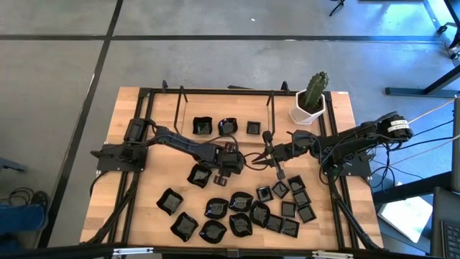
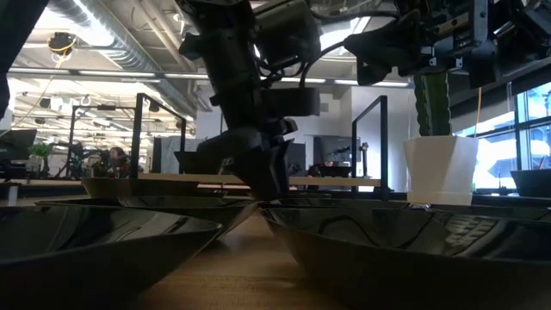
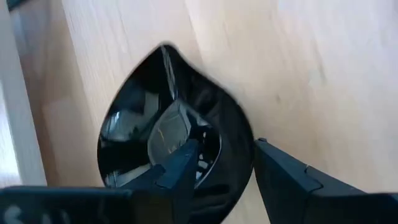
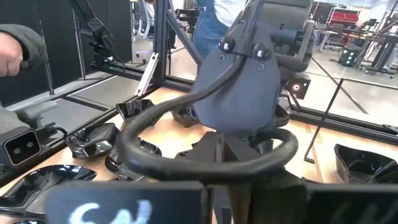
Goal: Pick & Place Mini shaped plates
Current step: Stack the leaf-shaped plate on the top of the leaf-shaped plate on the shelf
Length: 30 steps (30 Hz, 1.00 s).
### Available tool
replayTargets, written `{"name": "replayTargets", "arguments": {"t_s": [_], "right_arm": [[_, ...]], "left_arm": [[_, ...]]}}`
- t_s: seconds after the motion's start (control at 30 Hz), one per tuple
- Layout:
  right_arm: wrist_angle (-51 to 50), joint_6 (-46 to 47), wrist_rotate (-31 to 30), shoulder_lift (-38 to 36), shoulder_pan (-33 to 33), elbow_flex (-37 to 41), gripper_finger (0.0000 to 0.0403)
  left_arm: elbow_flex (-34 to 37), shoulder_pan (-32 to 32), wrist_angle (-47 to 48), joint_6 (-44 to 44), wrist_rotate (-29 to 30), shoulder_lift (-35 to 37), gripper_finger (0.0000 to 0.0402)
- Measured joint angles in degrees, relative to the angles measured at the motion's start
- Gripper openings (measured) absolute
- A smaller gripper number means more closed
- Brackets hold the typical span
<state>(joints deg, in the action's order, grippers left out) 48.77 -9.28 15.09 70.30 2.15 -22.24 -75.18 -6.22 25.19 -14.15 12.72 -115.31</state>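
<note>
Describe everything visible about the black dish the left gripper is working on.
The dish is glossy black, rounded with a wavy rim drawn to a point at one end, its surface mirroring light. It lies flat on the pale wooden table. The left gripper straddles its rim, one finger inside the bowl, the other outside; the jaws are not yet closed on it.

Bench, pot and surroundings

A pale wooden bench [image 1: 144, 122] stands on a grey floor [image 1: 215, 65] crossed by dark lines. A white pot [image 1: 307, 109] with a green cactus [image 1: 315, 90] sits near the bench's far right corner. A black frame [image 1: 215, 91] edges the bench. Beyond it, a person's sleeve [image 4: 25, 40] shows.
</note>
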Motion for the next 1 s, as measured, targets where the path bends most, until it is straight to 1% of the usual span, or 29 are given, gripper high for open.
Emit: {"name": "replayTargets", "arguments": {"t_s": [0.13, 0.23, 0.43, 0.53, 0.67, 0.77, 0.9, 1.0], "right_arm": [[0.00, 0.00, -0.02, 0.00, 0.00, 0.00, 0.0029], [0.00, 0.00, -0.03, 0.00, 0.00, 0.00, 0.0029], [0.00, 0.00, -0.04, 0.00, 0.00, 0.00, 0.0029], [0.01, 0.00, -0.04, -0.01, 0.00, 0.00, 0.0029], [0.01, 0.00, -0.04, 0.00, 0.00, 0.00, 0.0029], [0.02, 0.00, -0.02, 0.00, 0.00, 0.00, 0.0029], [0.04, 0.00, -0.01, 0.00, 0.02, 0.00, 0.0029], [-0.09, 0.17, 0.01, 0.00, 0.02, 0.00, 0.0029]], "left_arm": [[0.00, 0.07, -0.39, 0.10, -0.03, 0.00, 0.0127], [0.00, 0.25, -0.17, 0.75, -0.88, 0.00, 0.0104], [0.00, 0.76, 0.32, 3.95, -3.43, 0.00, 0.0040], [-0.09, 0.89, -0.05, 5.33, -3.28, 0.07, 0.0009], [-0.09, 0.33, -0.68, 5.99, -1.25, 0.07, 0.0003], [-0.44, -0.71, -0.29, 6.41, -1.12, 0.07, 0.0003], [-3.93, -2.92, 3.69, 9.45, -0.36, 0.07, 0.0003], [-7.48, -4.98, 7.17, 12.44, 2.91, 0.27, 0.0003]]}}
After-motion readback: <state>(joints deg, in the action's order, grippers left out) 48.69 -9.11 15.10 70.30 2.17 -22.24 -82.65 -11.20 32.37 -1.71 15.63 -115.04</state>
